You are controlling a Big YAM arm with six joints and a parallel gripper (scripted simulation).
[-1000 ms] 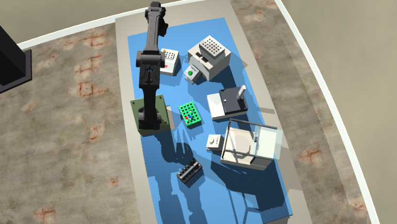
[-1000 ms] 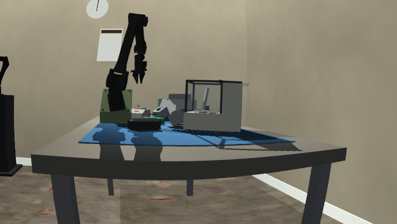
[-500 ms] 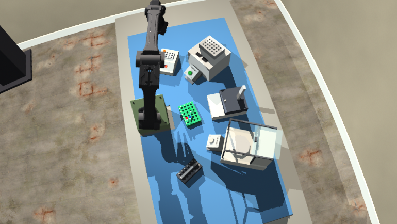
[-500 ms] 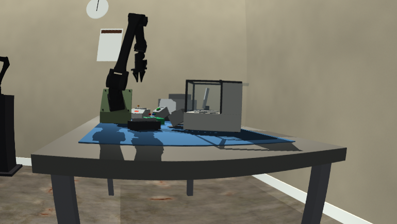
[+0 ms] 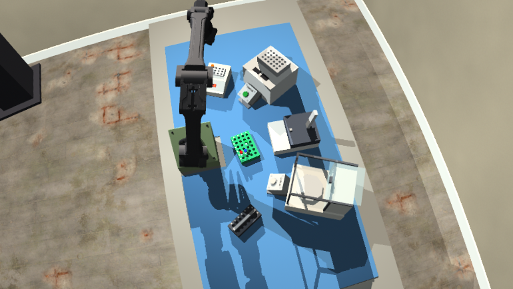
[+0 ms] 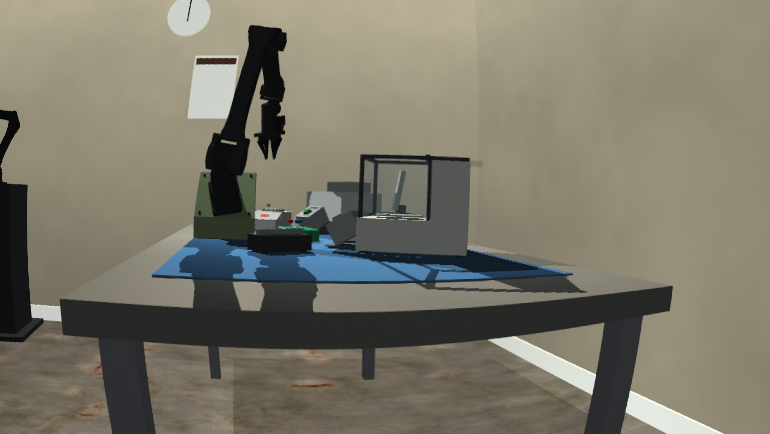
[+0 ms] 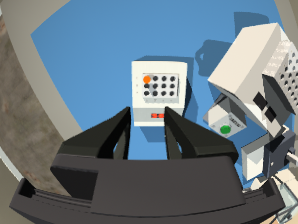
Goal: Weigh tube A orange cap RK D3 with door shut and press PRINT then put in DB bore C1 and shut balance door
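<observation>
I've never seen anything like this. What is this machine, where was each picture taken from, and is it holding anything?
It is one black robot arm, ending in a two-fingered pincer. One picture looks down from above, one looks across the table from the side, and the third looks past the fingers from the arm's wrist.

On the blue mat stand a green tube rack, a small white block, a mixer, a spectrophotometer, a glass-boxed balance and a black magnet block.

The pincer is partly open and holds nothing. The orange-capped tube sits in the white block's back-left hole.
</observation>
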